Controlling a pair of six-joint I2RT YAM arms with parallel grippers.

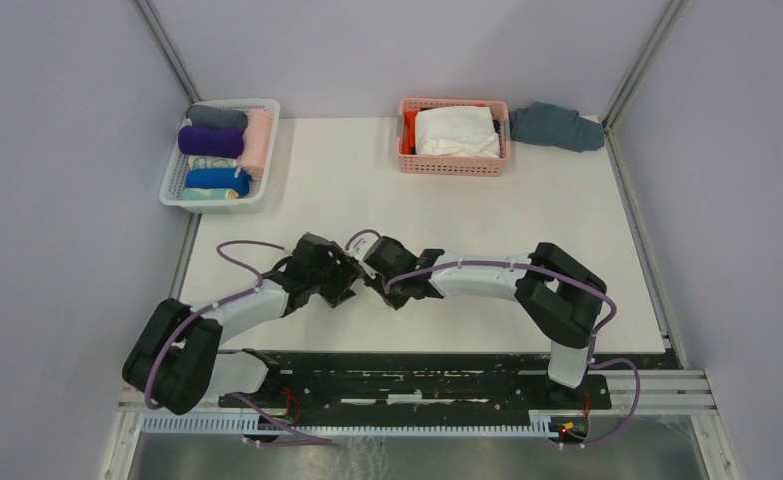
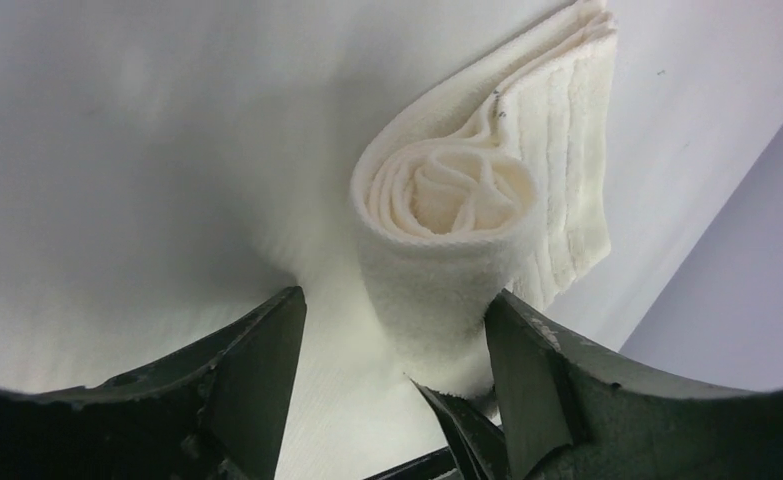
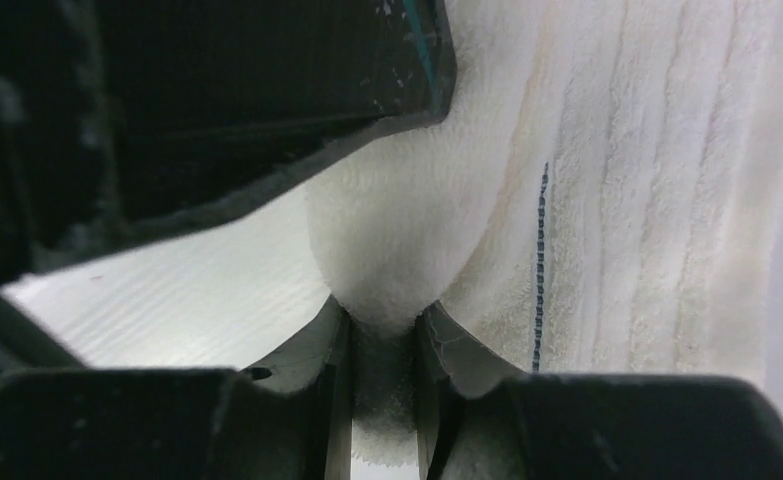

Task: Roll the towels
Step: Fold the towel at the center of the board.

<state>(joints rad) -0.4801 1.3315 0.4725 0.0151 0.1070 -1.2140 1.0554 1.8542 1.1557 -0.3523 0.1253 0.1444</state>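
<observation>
Cream towel [image 2: 447, 230] lies low on the bench [image 1: 367, 190], close to its near edge and about midway left to right. The two wrists meet above it and hide it in the top view. It is wound part-way into a roll whose spiral end faces the left wrist camera, and a flat tail of layered cloth reaches out beyond it. The left gripper [image 2: 395, 298] stands wide around the roll, one finger touching its side and the other clear of it. The right gripper [image 3: 382, 315] is drawn narrow, its fingers [image 3: 317, 370] nipping a fold of the roll's outer wrap. The step looks like finishing the roll. To do it well, the nip should probably hold until the left gripper has closed squarely on the body. The roll can then turn over the tail with the edges in line, so the spiral neither loosens nor telescopes. The purple towel [image 1: 210, 140] lies rolled in the white basket [image 1: 213, 204] at the far left.
</observation>
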